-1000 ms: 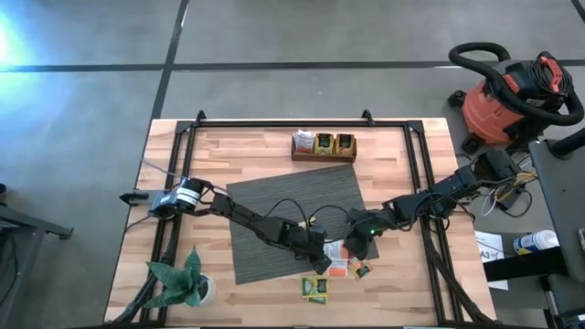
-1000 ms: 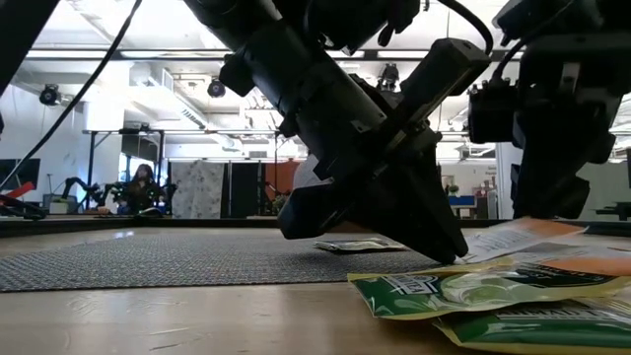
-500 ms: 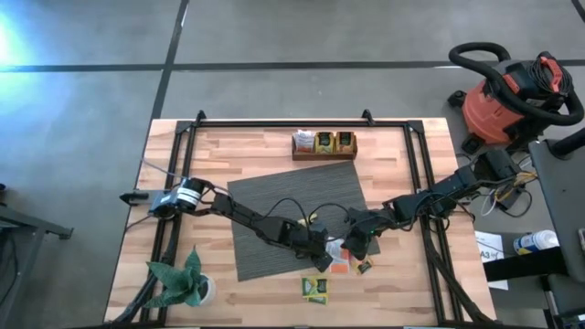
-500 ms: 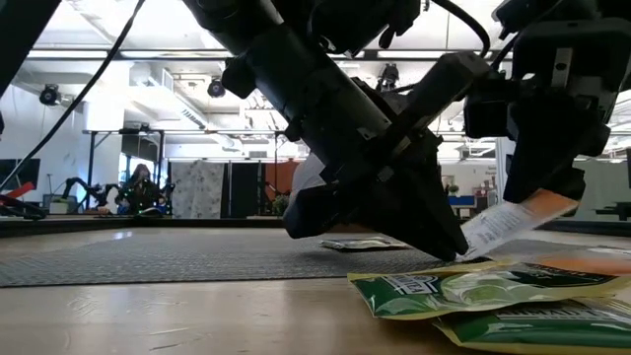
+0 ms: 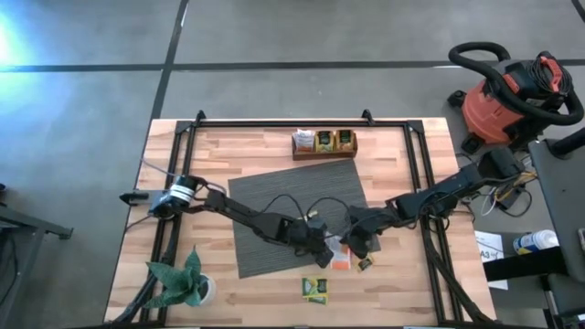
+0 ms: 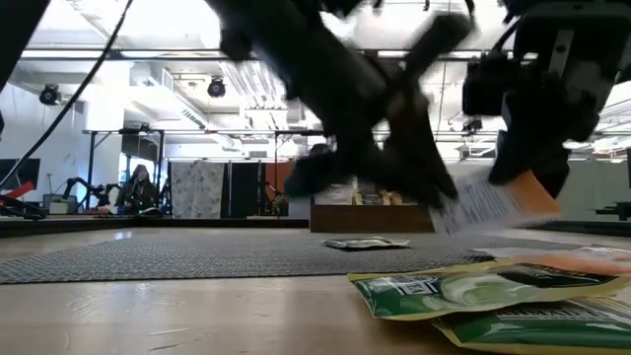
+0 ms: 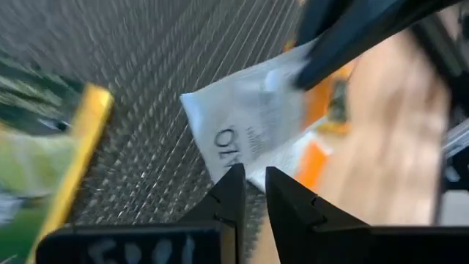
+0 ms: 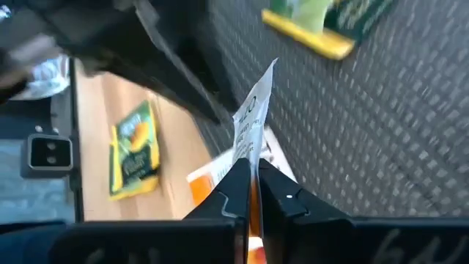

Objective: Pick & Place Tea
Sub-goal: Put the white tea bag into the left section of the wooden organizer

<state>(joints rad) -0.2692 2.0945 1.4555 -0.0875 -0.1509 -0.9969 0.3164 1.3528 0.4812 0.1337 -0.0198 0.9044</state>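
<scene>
Since a second ago, right gripper (image 8: 250, 192) is clamping shut on a white-orange tea packet (image 8: 251, 121), lifting it at the grey mat's (image 5: 274, 206) edge. Left gripper (image 7: 250, 192) is hovering beside, nearly closed, holding nothing. Green packets (image 6: 463, 291) are lying on the table (image 5: 247, 151).

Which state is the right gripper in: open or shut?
Shut. In the right wrist view, the right gripper has its fingers pressed together on the edge of a white and orange tea packet, lifting it off the table.
</scene>
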